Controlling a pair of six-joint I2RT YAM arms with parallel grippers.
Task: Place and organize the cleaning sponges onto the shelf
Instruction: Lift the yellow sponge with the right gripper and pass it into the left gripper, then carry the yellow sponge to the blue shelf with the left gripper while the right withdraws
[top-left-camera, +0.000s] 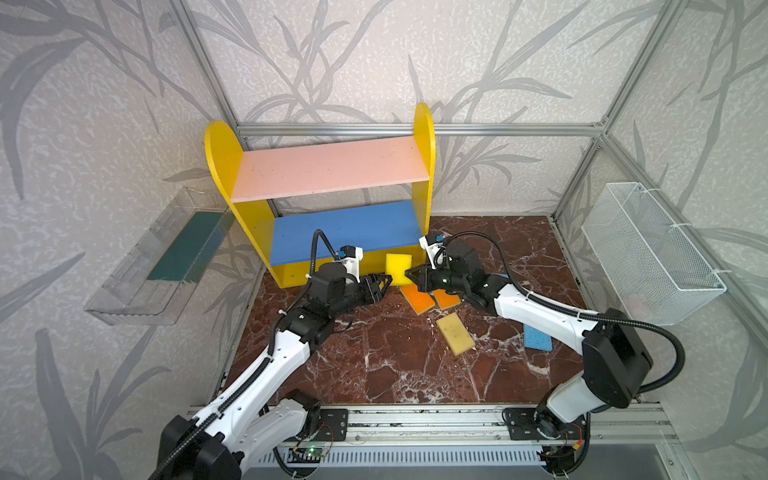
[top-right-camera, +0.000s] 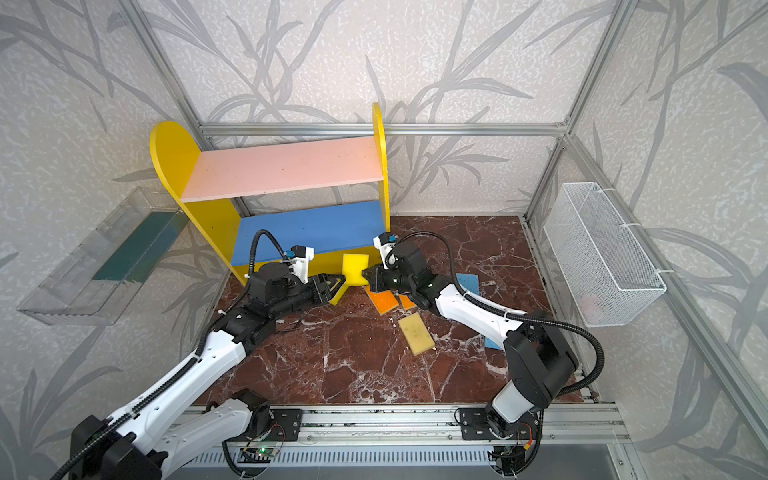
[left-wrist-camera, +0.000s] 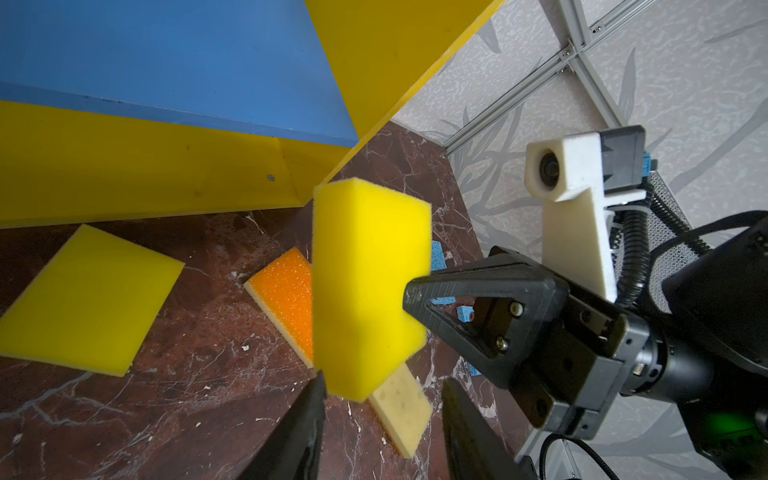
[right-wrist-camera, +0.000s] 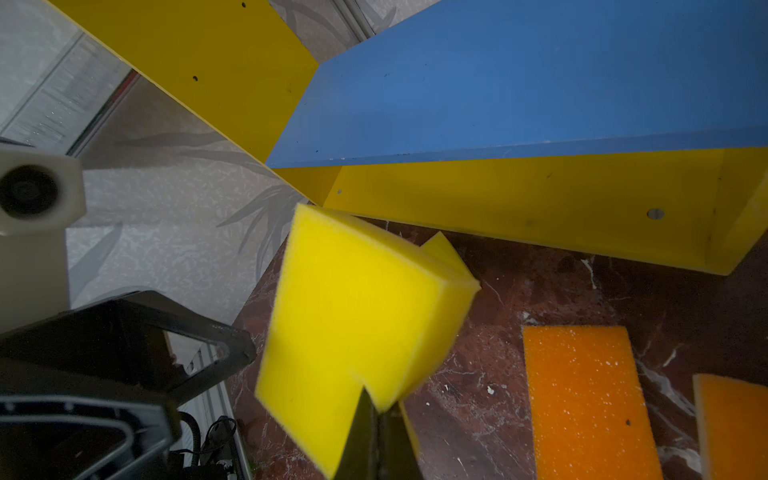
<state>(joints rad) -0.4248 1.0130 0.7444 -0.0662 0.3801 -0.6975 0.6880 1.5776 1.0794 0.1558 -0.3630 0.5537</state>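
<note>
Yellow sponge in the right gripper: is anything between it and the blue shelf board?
Nothing visible. The blue board is bare, and the left gripper is beside the yellow sponge, not between it and the shelf.

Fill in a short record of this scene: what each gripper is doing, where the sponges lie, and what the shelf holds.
Right gripper: shut on a bright yellow sponge, held upright in front of the shelf
Left gripper: jaws open, just short of that sponge's edge
On the table: second yellow sponge, two orange sponges, pale sponge, two blue sponges partly hidden by the right arm
Shelf boards: no sponges on them yet
</note>
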